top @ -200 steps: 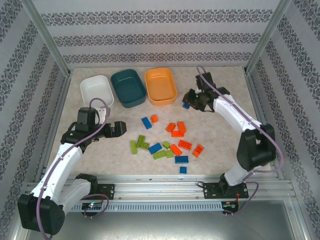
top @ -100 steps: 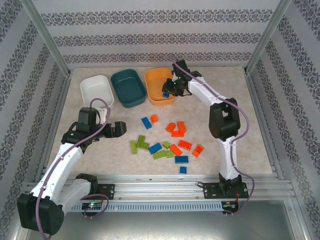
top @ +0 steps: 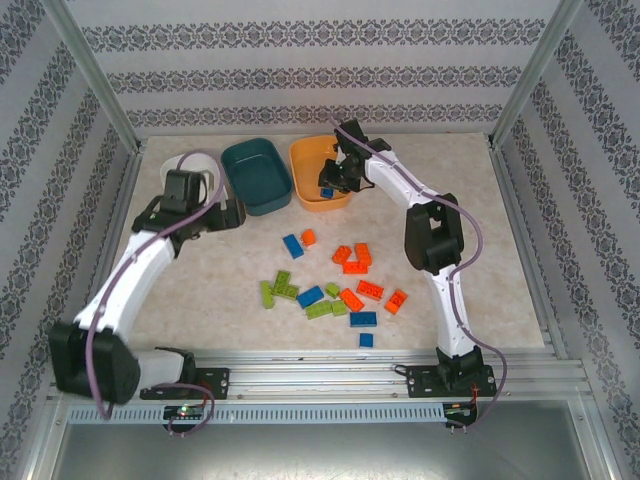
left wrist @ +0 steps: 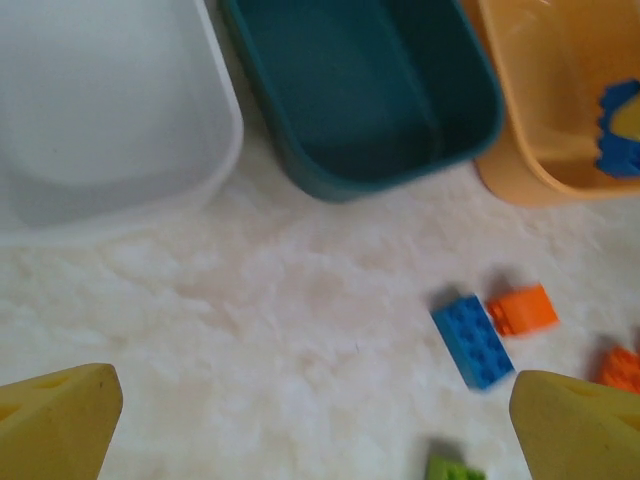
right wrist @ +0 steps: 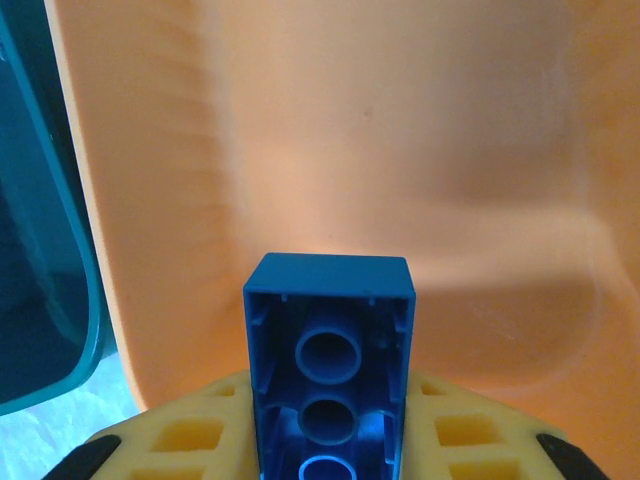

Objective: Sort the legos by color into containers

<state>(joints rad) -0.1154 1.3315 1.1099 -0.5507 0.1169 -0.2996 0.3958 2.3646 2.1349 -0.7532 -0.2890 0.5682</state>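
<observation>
Nearest you, by the near edge of the table (top: 500, 250), the loose legos (top: 335, 285) lie scattered in orange, blue and lime green. A loose blue brick (left wrist: 472, 340) and a small orange brick (left wrist: 520, 308) sit side by side at the far-left fringe of that scatter.

Further in, your left gripper (top: 232, 212) hangs with its jaws wide apart and nothing between them, in front of the white and teal tubs. It is the farther arm from those two fringe bricks.

Toward the far edge, your right gripper (top: 332, 183) is clamped narrow on a blue brick (right wrist: 330, 360). The brick's long axis points straight out from the jaws, hollow underside toward the wrist camera. It hangs above the orange tub (right wrist: 400, 130), inside the rim and toward the tub's left wall.

The dark teal tub (right wrist: 30, 200) stands just left of the orange one, and the white tub (top: 200, 160) is left again, all three along the far edge. No brick lies in any tub where their floors show. A release here would likely drop blue into orange.
</observation>
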